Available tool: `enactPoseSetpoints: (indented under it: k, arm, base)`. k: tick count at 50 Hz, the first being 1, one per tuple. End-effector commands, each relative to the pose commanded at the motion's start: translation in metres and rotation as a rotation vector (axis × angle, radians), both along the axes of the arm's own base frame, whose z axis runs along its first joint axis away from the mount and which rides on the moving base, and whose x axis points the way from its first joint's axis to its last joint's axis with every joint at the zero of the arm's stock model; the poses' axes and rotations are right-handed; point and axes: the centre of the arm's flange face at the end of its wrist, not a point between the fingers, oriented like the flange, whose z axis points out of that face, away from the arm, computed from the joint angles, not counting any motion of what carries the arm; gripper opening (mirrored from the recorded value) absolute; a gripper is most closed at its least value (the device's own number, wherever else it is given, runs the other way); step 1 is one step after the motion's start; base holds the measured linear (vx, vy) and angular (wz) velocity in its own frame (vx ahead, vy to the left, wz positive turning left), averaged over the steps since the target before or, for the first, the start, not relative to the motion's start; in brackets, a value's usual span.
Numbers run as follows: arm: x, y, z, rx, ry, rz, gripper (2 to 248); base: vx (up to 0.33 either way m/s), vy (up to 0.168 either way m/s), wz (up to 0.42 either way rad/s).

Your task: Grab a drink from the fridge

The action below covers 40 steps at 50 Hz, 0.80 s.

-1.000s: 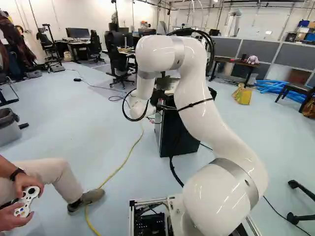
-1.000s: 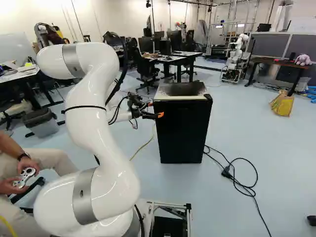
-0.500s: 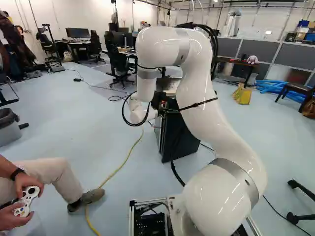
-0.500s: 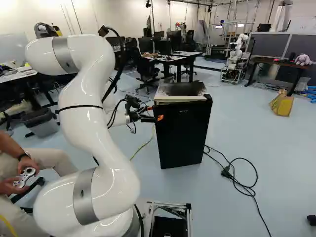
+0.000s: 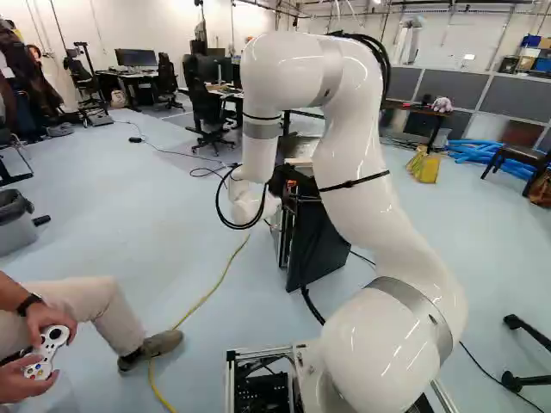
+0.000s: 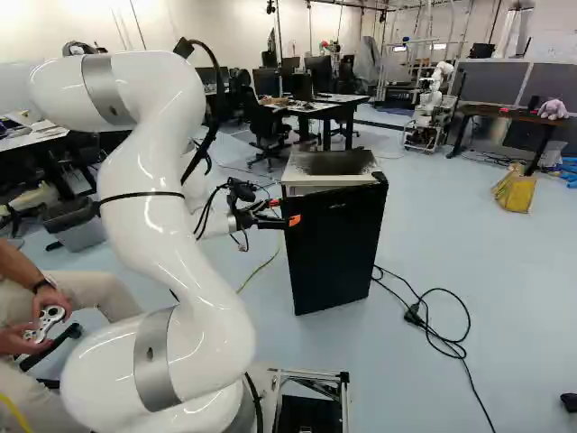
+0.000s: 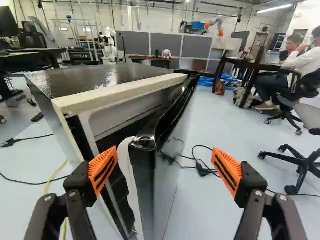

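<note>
Two fingers [image 6: 294, 220] stand apart, the ajar fridge door [image 6: 334, 248] between them

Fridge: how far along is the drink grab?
Done: the fridge door is ajar, with a dark gap between it and the cabinet in the wrist view.
In hand: the gripper is open around the door's free edge, one finger on the inner side, one outside.
Left: probably swing the door wider, then reach in and take a drink; none is visible yet.
</note>
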Motion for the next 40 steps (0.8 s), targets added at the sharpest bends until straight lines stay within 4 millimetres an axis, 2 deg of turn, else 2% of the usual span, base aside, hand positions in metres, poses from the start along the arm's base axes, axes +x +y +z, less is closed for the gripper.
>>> enactPoseSetpoints:
  k: [14, 40]
  arm:
    - [-0.009, -0.013, 0.002, -0.018, 0.007, -0.02, 247]
    - [-0.038, -0.048, 0.006, -0.057, 0.034, -0.085, 247]
  base:
    - [0.0, 0.0, 0.0]
    - [0.0, 0.0, 0.0]
